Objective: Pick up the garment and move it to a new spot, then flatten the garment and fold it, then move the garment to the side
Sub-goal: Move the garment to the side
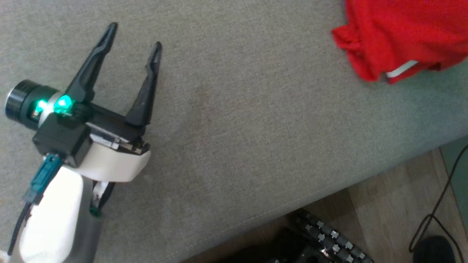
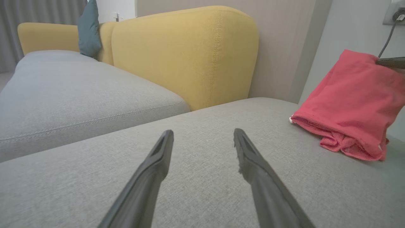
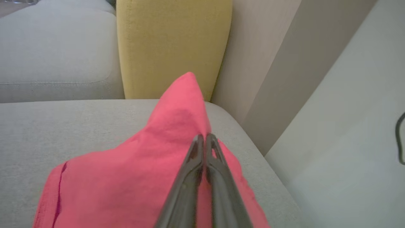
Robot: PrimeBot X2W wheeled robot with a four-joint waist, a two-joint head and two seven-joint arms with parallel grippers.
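A wide grey sofa seat (image 1: 256,109) takes up most of the head view, its front edge slanting from the bottom middle up toward the right side, below which a strip of wooden floor (image 1: 387,204) shows. Behind the seat stands a mustard-yellow backrest (image 2: 190,53), upright, with a second grey seat beside it in the left wrist view.

The red garment (image 1: 398,33) sits at the far right end of the seat, near the corner by the wall. It is bunched rather than flat: its lower edge rests on the cushion in a crumpled roll, while the upper part is drawn up into a peak (a white tag or trim shows at its underside in the head view).

The left gripper (image 1: 135,34) hovers over bare grey cushion at the left, well apart from the garment, its two dark fingers spread wide with nothing between them. The right gripper (image 3: 205,139) has its fingers pressed together, pinching the red cloth at the top of that raised peak.

A teal pillow (image 2: 89,28) leans against the far backrest, and a thin black cable (image 1: 435,215) loops across the floor.
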